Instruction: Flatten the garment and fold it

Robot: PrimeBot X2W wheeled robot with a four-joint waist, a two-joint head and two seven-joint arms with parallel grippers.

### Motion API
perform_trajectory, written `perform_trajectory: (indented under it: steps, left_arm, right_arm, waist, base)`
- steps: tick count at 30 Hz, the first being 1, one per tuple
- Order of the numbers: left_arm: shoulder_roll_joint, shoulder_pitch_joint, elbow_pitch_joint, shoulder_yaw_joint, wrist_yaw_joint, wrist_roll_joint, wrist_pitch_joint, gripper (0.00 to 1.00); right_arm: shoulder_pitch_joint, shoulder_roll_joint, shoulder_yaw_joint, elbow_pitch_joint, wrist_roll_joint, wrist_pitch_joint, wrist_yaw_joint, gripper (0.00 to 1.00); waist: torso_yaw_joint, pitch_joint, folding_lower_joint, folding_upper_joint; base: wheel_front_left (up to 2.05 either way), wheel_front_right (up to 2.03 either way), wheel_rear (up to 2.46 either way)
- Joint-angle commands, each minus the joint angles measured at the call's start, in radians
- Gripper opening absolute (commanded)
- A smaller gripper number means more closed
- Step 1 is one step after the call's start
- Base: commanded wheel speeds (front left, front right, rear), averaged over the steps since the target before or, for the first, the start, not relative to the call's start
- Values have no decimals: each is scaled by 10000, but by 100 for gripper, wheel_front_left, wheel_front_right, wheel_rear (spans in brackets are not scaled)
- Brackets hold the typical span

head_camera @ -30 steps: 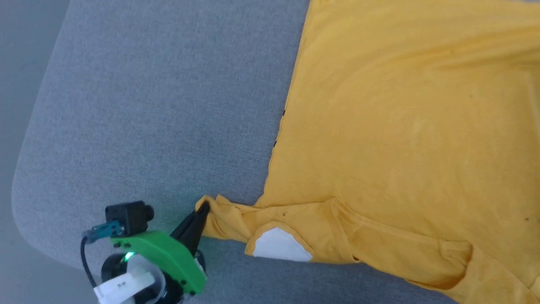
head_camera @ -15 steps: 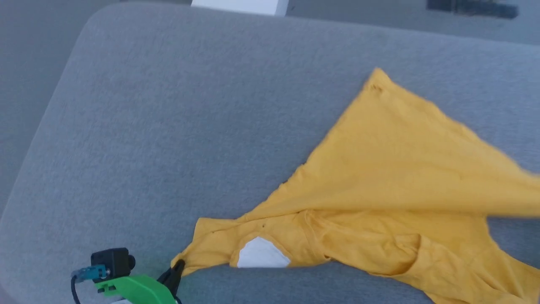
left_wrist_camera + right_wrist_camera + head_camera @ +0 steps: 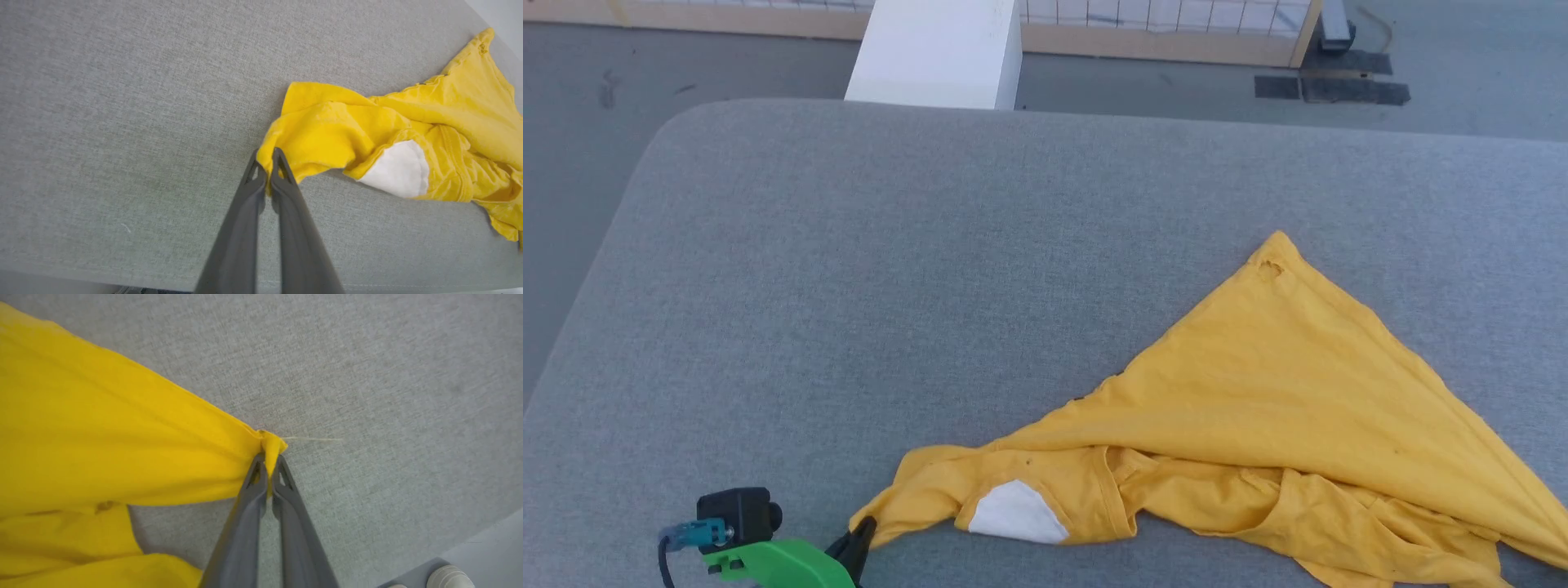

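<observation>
Both pairs of jaws gripped edges of the shirt [image 3: 1298,384]. It lay bunched in a triangle at lower right of the table [image 3: 849,269]; flattening looked unfinished, folding unstarted.

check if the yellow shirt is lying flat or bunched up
Bunched, not flat. The garment lies as a rumpled triangle on the grey surface, its near edge folded over in creases by the white sleeve patch.
</observation>
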Motion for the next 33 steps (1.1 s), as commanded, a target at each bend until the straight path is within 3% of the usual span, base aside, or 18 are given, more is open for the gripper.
perform_trajectory:
  steps: [1, 2, 3, 9, 16, 20, 27, 33]
  left_arm:
    - [81, 165, -43, -22, 88, -80, 31, 0]
    - [81, 177, -51, -25, 100, -83, 39, 0]
    - [77, 190, -59, -28, 111, -93, 44, 0]
    - [72, 169, -57, -71, 110, -141, 61, 0]
    - [-11, -39, -63, -130, 30, -243, -52, 0]
    - [-13, -179, 11, -187, -24, -246, -88, 0]
    - [-58, -503, 131, -278, -106, -254, -196, 0]
    - [-169, -827, 319, -449, -224, -253, -329, 0]
  right_arm:
    - [207, 60, -29, 60, 62, 137, -15, 33]
    - [214, 65, -3, 20, 99, 141, -15, 44]
    - [206, 70, 59, -50, 155, 64, -15, 100]
    - [-186, 80, 591, -564, 303, -1509, -15, 100]
    - [-1270, -660, 2648, -963, 662, -5096, -15, 100]
    - [-2158, -1140, 4055, -549, 1011, -6472, -15, 100]
    - [-4035, -1908, 6561, 1140, 1584, -6450, -15, 100]
    - [-5685, -2178, 7468, 3220, 1787, -4973, -15, 100]
  waist:
    - [-48, -111, 0, 0]
    - [-49, -126, 0, 0]
    - [-49, -141, 0, 0]
    - [-13, -103, 0, 0]
    - [141, 195, 0, 0]
    - [276, 418, 0, 0]
    - [582, 921, 0, 0]
    - [969, 1358, 0, 0]
  base:
    - [0, 0, 0]
    - [0, 0, 0]
    - [0, 0, 0]
    - [0, 0, 0]
    - [0, 0, 0]
    - [0, 0, 0]
    - [0, 0, 0]
    - [0, 0, 0]
